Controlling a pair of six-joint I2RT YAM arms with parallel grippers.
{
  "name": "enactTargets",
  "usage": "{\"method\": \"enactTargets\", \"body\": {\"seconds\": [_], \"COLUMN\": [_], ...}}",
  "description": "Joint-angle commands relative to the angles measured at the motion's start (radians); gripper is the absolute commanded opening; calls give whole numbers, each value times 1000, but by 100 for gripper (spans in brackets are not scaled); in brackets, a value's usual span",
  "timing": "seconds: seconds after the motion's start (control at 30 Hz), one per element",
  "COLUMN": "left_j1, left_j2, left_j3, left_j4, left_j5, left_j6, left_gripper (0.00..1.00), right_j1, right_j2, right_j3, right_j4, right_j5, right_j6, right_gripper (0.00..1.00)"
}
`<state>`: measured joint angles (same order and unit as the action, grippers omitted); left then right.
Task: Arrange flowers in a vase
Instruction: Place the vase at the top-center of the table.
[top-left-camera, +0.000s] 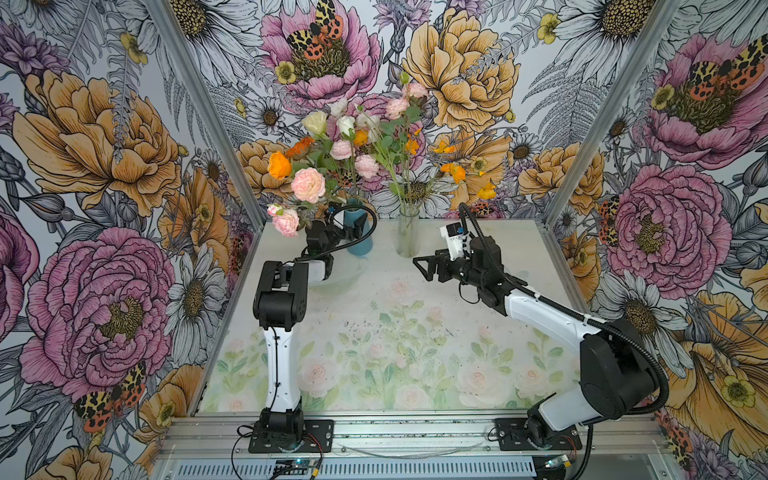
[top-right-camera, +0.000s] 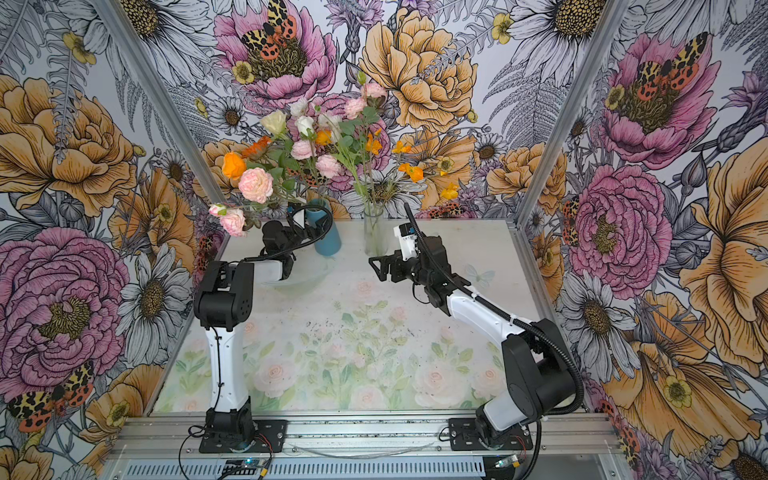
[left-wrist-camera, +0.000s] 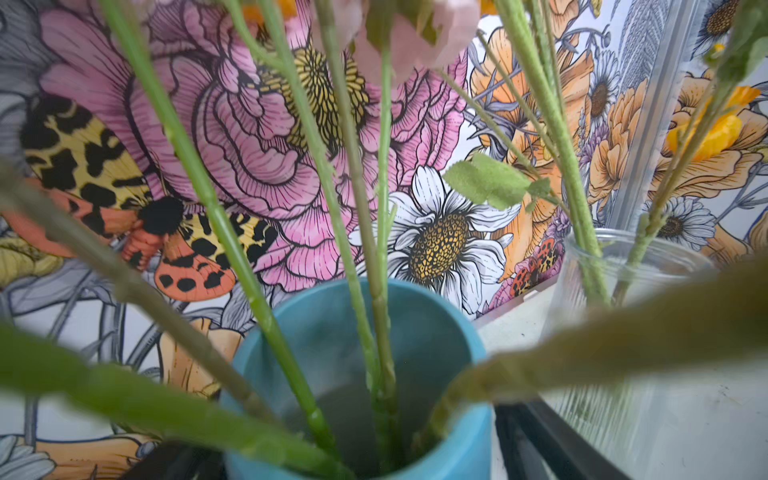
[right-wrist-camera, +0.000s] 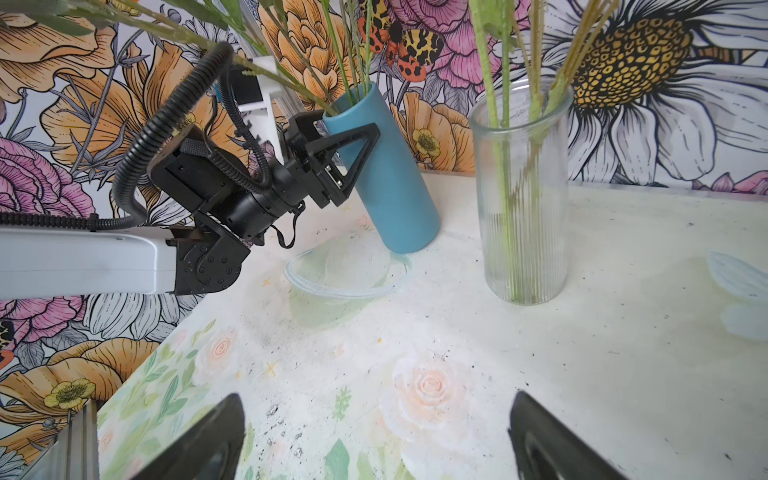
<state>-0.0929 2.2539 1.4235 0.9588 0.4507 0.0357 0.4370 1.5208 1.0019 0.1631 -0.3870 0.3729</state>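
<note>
left gripper (right-wrist-camera: 345, 124) jaws wide, clamping nothing, by blue vase (right-wrist-camera: 390, 191) top | right gripper (top-left-camera: 419, 262) wide, empty, near glass vase (right-wrist-camera: 521, 208) | flowers (top-left-camera: 308, 185) stood in both vases, stems near-upright, fanned | left arm nearer

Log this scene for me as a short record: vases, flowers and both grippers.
flowers: pink, cream and orange heads
blue cylindrical vase: holds many stems
clear ribbed glass vase: beside it, few stems
pale flat print: on table by blue vase
left gripper: open, at blue vase's rim
right gripper: open, empty, above table
</note>
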Motion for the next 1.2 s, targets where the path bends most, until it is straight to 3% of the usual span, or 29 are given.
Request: {"method": "enactTargets", "body": {"seconds": [0.0,0.4,0.67,0.8,0.9,1.17], "left_j1": [10,12,33,45,51,45], "left_j2": [-10,-11,-35,-44,-75,-286], "left_j3": [18,-6,-131,-187,-269,-599], "left_j4": [93,131,314,387,454,444], "left_j5": [-11,-14,-32,13,-8,-128], "left_j6": [4,-7,-105,-162,-215,-173], "left_gripper": [99,99,99,99,99,99], "right_j1": [-4,-9,-19,-24,-24,-60], "right_j2": [-9,-5,-26,-35,-46,-138], "right_j3": [-8,-11,-18,-19,-32,-78], "right_j4": [31,39,36,39,65,4], "right_j5": [2,0,-12,-15,-18,55], "right_j6": [-5,-3,1,6,18,24], "right_gripper": [99,100,100,99,99,100]}}
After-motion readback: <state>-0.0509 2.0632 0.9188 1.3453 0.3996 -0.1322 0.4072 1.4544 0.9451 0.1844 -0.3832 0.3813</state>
